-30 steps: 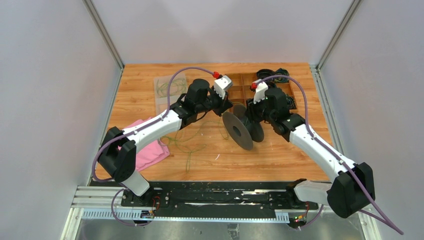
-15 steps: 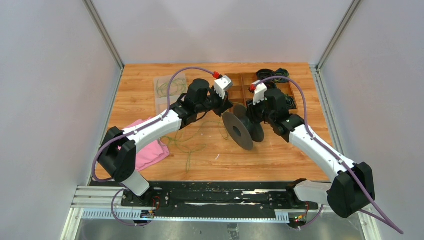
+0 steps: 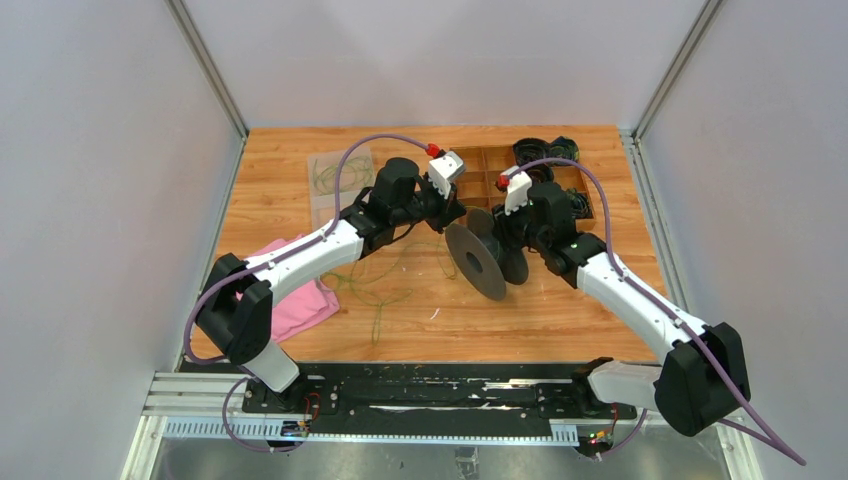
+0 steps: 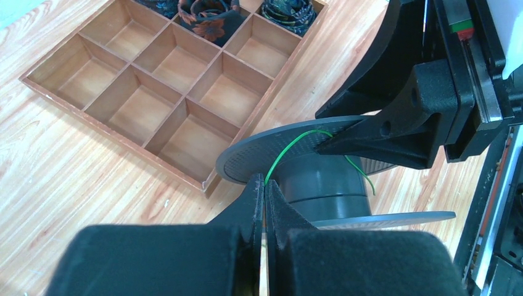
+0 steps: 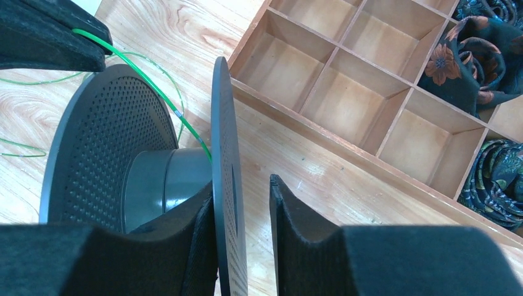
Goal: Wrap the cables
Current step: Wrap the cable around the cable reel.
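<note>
A big black spool stands on edge on the wooden table. My left gripper is shut on a thin green cable that runs up over the spool's near flange to its hub. My right gripper straddles the spool's thin flange. Its left finger touches the flange and its right finger stands apart with a gap, so it is open. The cable runs from the left gripper's fingertips down to the hub. More loose green cable lies on the table to the spool's left.
A wooden compartment tray lies just behind the spool, with dark floral cloth rolls in its far cells. A clear bag with green wire lies at the back left. A pink cloth lies under the left arm.
My right wrist has shifted slightly to the left, closer over the spool. The spool and my left arm have hardly moved.
</note>
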Tool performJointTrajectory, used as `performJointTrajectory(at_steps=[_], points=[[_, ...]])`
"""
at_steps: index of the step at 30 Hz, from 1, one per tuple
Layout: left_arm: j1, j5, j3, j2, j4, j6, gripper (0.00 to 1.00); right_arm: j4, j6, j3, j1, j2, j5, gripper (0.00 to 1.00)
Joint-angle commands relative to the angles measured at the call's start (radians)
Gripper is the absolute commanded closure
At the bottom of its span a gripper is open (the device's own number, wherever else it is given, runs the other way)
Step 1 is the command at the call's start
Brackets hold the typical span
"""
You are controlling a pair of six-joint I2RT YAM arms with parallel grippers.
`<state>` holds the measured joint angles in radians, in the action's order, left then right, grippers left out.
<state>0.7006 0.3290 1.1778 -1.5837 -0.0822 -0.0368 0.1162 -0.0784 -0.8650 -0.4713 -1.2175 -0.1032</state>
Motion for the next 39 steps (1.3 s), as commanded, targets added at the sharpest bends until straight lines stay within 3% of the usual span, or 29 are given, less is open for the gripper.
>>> performJointTrajectory(at_steps=[1, 16, 28, 34, 39], points=[[0.0, 0.007, 0.005, -0.004, -0.039, 0.001, 1.0, -0.036, -0.021, 0.013, -0.03, 0.01, 0.01, 0.69], [-0.013, -0.013, -0.063, 0.027, -0.083, -0.013, 1.0, -0.032, -0.036, 0.008, -0.03, 0.029, 0.007, 0.99], [-0.077, 0.103, -0.098, 0.042, -0.119, -0.008, 0.98, -0.042, -0.094, -0.025, -0.013, 0.053, -0.092, 0.99], [-0.137, 0.186, -0.069, 0.054, -0.061, 0.062, 0.88, 0.056, -0.16, -0.105, 0.006, 0.072, -0.221, 0.99], [-0.177, 0.27, -0.057, 0.094, 0.004, 0.124, 0.65, 0.139, -0.185, -0.191, 0.008, 0.08, -0.247, 0.99]])
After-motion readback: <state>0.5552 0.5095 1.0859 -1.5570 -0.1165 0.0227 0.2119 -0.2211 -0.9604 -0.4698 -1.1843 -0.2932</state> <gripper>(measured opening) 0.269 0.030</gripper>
